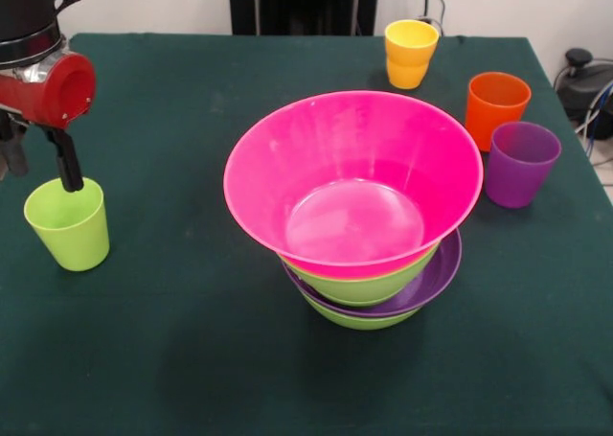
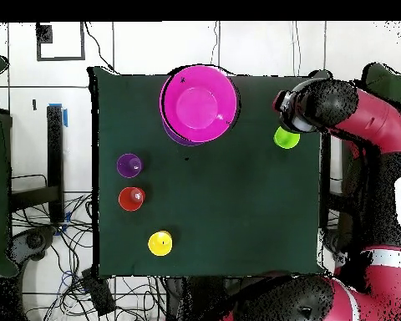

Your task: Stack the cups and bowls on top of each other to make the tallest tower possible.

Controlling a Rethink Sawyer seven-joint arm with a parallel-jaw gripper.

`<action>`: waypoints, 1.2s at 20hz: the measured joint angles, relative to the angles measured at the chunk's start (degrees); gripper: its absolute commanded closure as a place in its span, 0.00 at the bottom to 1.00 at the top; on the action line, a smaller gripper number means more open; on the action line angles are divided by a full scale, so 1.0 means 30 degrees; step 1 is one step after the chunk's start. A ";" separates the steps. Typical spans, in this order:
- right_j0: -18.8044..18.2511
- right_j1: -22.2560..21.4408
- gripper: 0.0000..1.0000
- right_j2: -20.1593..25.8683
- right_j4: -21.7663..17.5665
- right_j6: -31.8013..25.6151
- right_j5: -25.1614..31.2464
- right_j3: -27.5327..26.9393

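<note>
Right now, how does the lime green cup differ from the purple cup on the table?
The lime green cup is opaque and stands alone at one side of the table; the purple cup looks translucent and stands close beside the orange cup. The fingers of the gripper hover above the lime green cup's rim, while nothing is above the purple cup. Both are small tapered cups, upright, mouths up, on the green cloth.

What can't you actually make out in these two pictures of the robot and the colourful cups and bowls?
- Gripper at the lime green cup: front view shows two dark fingers above the rim; the arm covers them from overhead, so how wide open is unclear.
- Tower: the pink bowl hides what lies inside the lower bowls in both views.
- Small red bowl: not visible anywhere.
- Arm's upper part: cut off by the front view's top edge.
</note>
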 measured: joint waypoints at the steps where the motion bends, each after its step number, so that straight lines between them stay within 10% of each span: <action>1: -0.0014 -0.0031 0.00 -0.0003 -0.0008 0.0000 -0.0079 0.0102; 24: -0.0203 -0.0008 0.00 -0.0003 -0.0186 0.0000 -0.3388 0.2722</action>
